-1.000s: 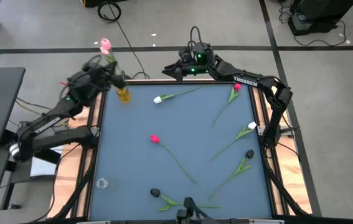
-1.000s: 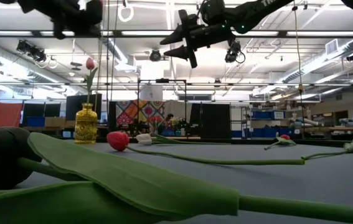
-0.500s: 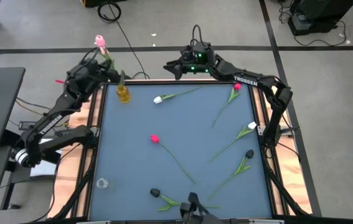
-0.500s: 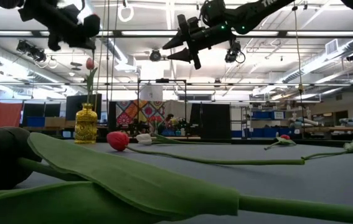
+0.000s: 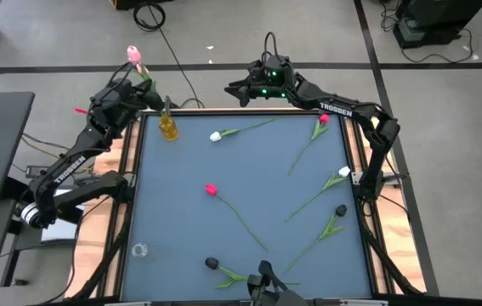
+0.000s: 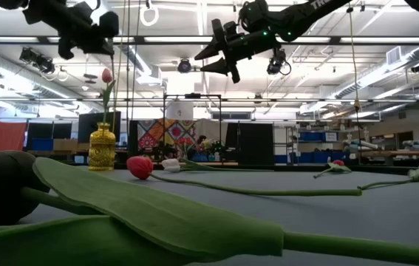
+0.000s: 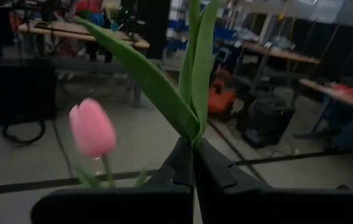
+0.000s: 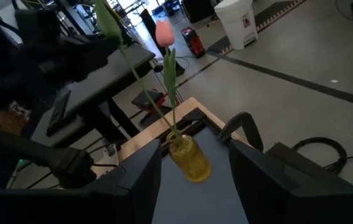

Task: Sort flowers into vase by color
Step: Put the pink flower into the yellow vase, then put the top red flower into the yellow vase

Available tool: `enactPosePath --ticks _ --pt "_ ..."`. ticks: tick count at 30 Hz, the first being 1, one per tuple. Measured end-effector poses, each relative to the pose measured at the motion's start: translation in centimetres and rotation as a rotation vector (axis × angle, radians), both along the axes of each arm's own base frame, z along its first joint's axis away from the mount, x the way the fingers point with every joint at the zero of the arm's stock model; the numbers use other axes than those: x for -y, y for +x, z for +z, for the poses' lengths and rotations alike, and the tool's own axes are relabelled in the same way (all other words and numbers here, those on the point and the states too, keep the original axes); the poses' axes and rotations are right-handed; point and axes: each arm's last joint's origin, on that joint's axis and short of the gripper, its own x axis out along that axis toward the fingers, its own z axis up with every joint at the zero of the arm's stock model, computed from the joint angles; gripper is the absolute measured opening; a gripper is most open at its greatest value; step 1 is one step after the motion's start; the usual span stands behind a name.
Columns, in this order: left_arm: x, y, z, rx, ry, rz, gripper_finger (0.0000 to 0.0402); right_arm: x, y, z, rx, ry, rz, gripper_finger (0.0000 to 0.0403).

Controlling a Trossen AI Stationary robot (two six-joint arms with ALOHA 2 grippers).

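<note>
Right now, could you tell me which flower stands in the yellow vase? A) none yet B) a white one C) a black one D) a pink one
D: the pink tulip stands with its stem in the yellow vase at the table's far-left corner, while the white, red and black ones lie on the table.

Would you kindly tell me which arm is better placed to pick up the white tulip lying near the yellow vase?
Right. The right pincer is open and free, just beyond the white tulip; the left pincer is shut on the stem of a second pink tulip.
</note>
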Motion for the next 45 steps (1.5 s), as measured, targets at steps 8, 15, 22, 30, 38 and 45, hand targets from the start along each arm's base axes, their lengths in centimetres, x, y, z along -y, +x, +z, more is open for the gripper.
enactPosePath --ticks 8,15,22,30,38,45 --pt "0.4 -0.4 1.5 -0.119 -0.018 -0.013 0.0004 0.0 0.0 0.0 0.004 0.015 0.004 0.0195" --pt "-0.1 -0.2 0.8 -0.149 -0.067 -0.007 0.0004 -0.1 0.0 0.0 0.004 0.015 0.003 0.0195" --pt "-1.0 -0.1 0.7 -0.125 -0.066 0.031 0.0004 -0.1 0.1 0.0 0.004 0.016 0.006 0.0195" --pt "-1.1 -0.1 0.1 -0.118 -0.129 0.038 0.0028 -0.1 0.0 -0.3 -0.012 0.072 -0.004 0.0197" --pt "-0.9 -0.1 -0.4 -0.147 -0.176 0.031 0.0155 -1.9 -0.1 -2.8 -0.252 0.235 0.007 0.0208" --pt "-0.5 -0.3 0.3 -0.27 -0.372 -0.017 0.023 -4.6 -1.0 -5.0 -0.531 0.431 0.007 0.0204"
